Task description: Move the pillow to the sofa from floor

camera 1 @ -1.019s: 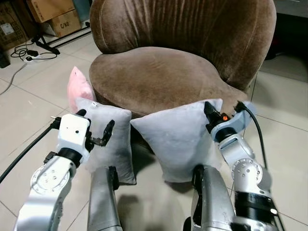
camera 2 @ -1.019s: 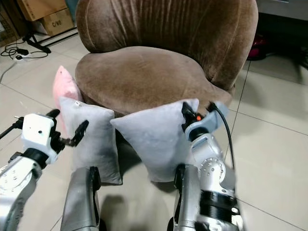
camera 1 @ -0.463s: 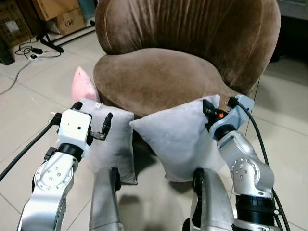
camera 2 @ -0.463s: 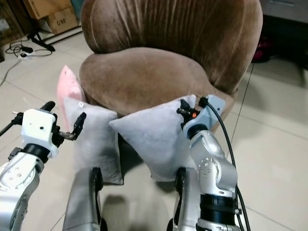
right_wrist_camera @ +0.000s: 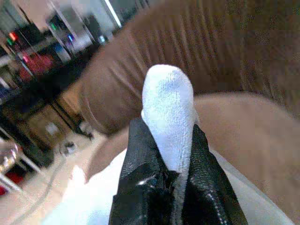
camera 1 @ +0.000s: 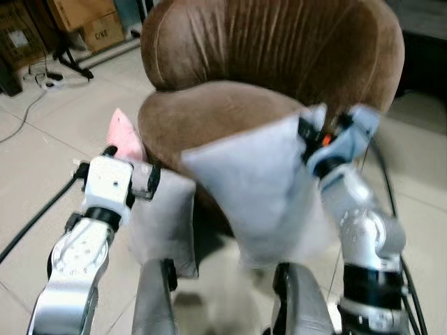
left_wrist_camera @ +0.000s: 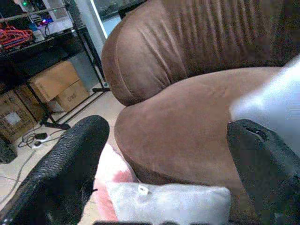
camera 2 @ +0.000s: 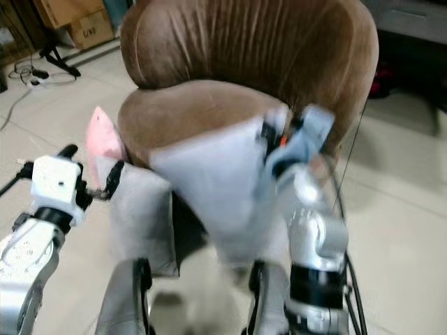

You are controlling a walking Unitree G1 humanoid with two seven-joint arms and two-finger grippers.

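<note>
A grey pillow (camera 1: 251, 188) hangs lifted off the floor in front of the brown sofa (camera 1: 272, 49), its upper corner pinched by my right gripper (camera 1: 307, 132). In the right wrist view the black fingers (right_wrist_camera: 136, 187) are shut on that pale corner (right_wrist_camera: 168, 108). A second grey pillow (camera 1: 164, 223) leans against the sofa's front at the left, with a pink pillow (camera 1: 124, 136) behind it. My left gripper (camera 1: 133, 174) hovers open just above the second grey pillow, its fingers (left_wrist_camera: 65, 168) spread wide.
Cardboard boxes (camera 1: 84, 21) and a cable with a power strip (camera 1: 38, 80) lie on the tiled floor at the far left. Bare tile (camera 1: 419, 181) stretches to the right of the sofa.
My right gripper has raised the grey pillow off the floor, up and toward the sofa seat; the view is blurred with motion. The left arm has also moved up.
</note>
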